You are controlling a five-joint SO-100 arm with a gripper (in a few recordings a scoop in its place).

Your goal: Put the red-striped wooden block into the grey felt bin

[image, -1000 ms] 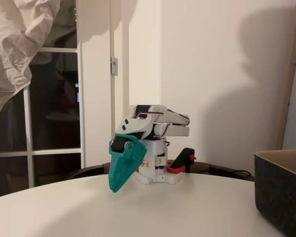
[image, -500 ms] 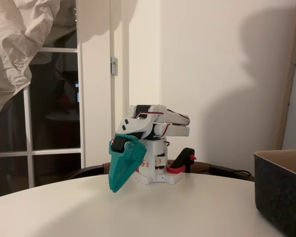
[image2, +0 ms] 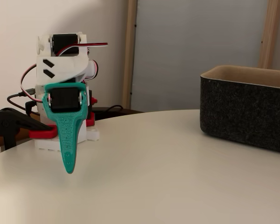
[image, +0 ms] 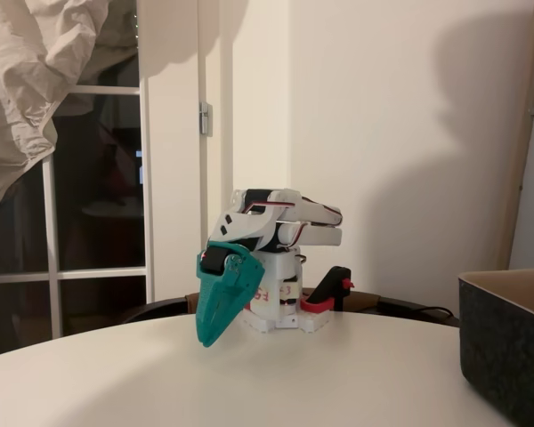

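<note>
The white arm is folded back over its base, and my teal gripper [image: 210, 336] [image2: 69, 168] hangs tip-down just above the white table, shut with nothing between its fingers. The grey felt bin [image: 507, 347] [image2: 245, 112] with its tan lining stands on the table at the right edge of both fixed views, well apart from the gripper. The red-striped wooden block is out of view.
The round white table [image: 338, 382] [image2: 168, 177] stretches between gripper and bin. A black-and-red clamp [image: 331, 292] [image2: 14, 128] holds the arm's base at the table's far edge. Behind are a wall, a glazed door and a hanging cloth [image: 36, 80].
</note>
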